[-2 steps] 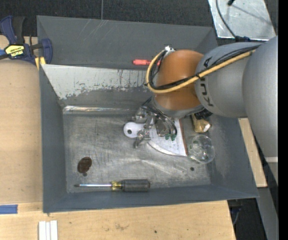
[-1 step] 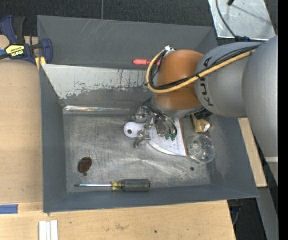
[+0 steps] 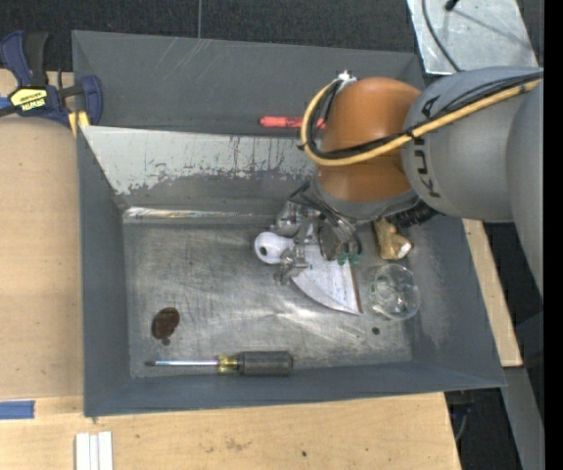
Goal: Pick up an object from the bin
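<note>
Bin contents and task status; all positions are given from the screwdriver.

- Screwdriver: dark handle, thin shaft, lying flat along the near wall of the grey bin. Untouched.
- Brown disc: just above the screwdriver's tip, apart from it. Untouched.
- Gripper: well above the screwdriver's handle, low over the bin floor under the orange wrist cover. Whether it is apart or together cannot be told.
- Small white rounded piece: well above the handle, right beside the gripper on its left, possibly touching it. This is the likeliest candidate for the pick.
- White paper wedge: above and right of the handle, its upper end running in under the gripper.
- Clear cup: further right of the handle, beside the wedge.
- Brass-coloured piece: just above the cup.

Status: judged to be at the descent or grasp stage. Nothing is visibly held, and everything lies on the floor. Closing, lifting and clearing the bin are left to do.
</note>
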You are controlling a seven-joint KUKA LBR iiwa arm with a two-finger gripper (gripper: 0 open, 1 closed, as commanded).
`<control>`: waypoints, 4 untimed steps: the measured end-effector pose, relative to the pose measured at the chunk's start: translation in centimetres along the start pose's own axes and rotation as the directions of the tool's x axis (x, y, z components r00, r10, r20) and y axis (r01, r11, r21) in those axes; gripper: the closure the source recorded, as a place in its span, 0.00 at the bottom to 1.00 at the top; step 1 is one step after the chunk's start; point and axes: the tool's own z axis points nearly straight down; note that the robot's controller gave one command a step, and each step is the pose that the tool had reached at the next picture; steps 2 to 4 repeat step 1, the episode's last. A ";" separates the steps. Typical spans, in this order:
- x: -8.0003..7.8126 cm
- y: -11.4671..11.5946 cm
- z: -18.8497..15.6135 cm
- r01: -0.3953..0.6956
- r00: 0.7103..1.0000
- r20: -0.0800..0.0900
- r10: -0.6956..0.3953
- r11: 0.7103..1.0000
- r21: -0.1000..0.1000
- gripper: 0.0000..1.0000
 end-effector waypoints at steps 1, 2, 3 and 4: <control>-1.4 1.4 -9.4 0.011 1.000 0.005 -0.011 1.000 0.000 1.00; -1.4 1.4 -9.4 0.011 1.000 0.005 -0.011 1.000 0.000 1.00; -1.4 1.4 -9.4 0.011 1.000 0.005 -0.011 1.000 0.000 1.00; -1.4 1.4 -9.4 0.011 1.000 0.005 -0.011 1.000 0.000 1.00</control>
